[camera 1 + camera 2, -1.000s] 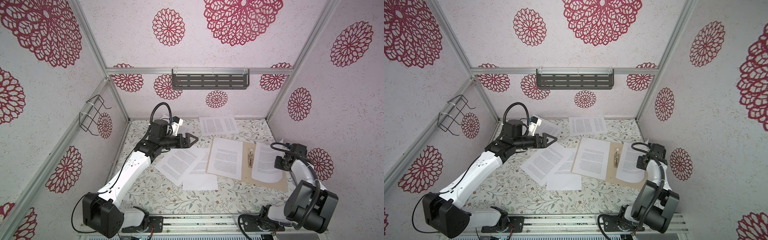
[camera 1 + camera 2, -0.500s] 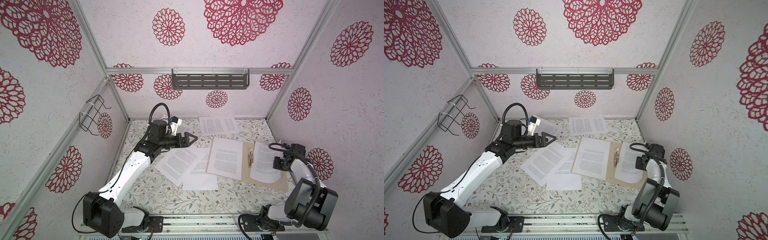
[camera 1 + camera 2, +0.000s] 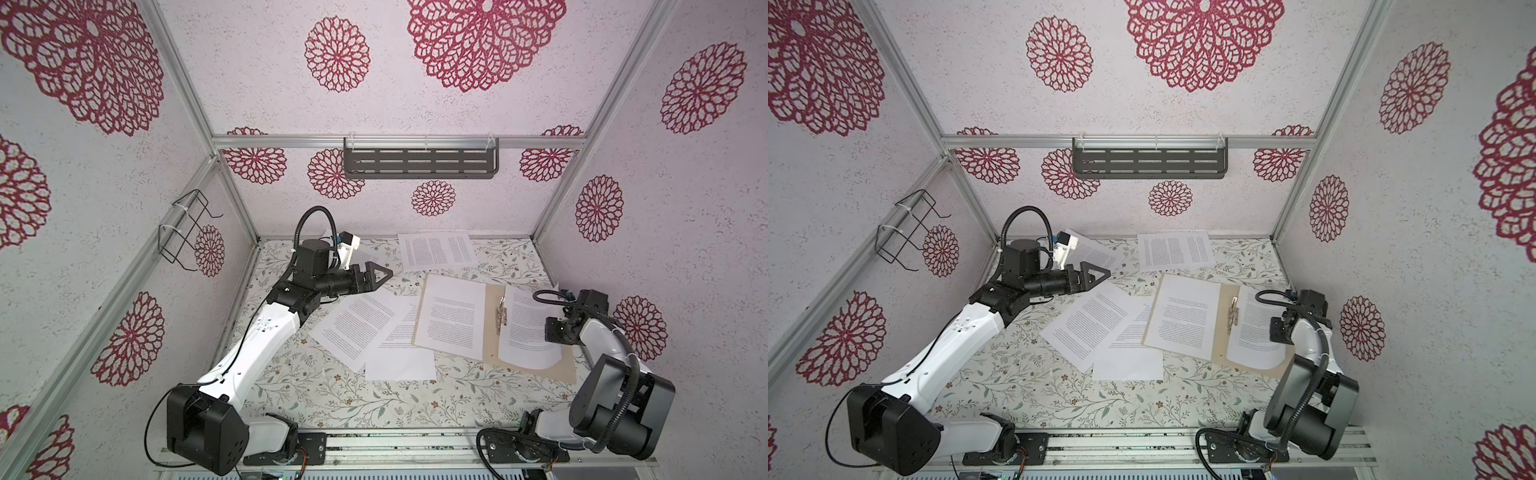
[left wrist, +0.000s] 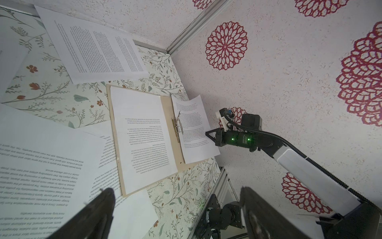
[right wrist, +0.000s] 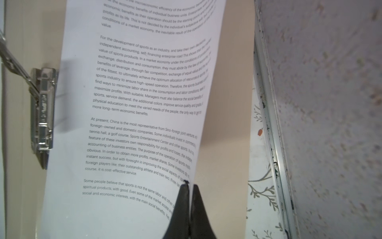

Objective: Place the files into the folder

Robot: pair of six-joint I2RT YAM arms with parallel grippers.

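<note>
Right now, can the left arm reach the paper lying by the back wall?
Probably yes. The left end effector hangs open and empty close to that sheet, and nothing stands between them.

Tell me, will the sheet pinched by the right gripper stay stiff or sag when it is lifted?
Probably sags: the sheet curves where the right gripper pinches its edge. Likely light: one edge pinch holds that side above the folder.
</note>
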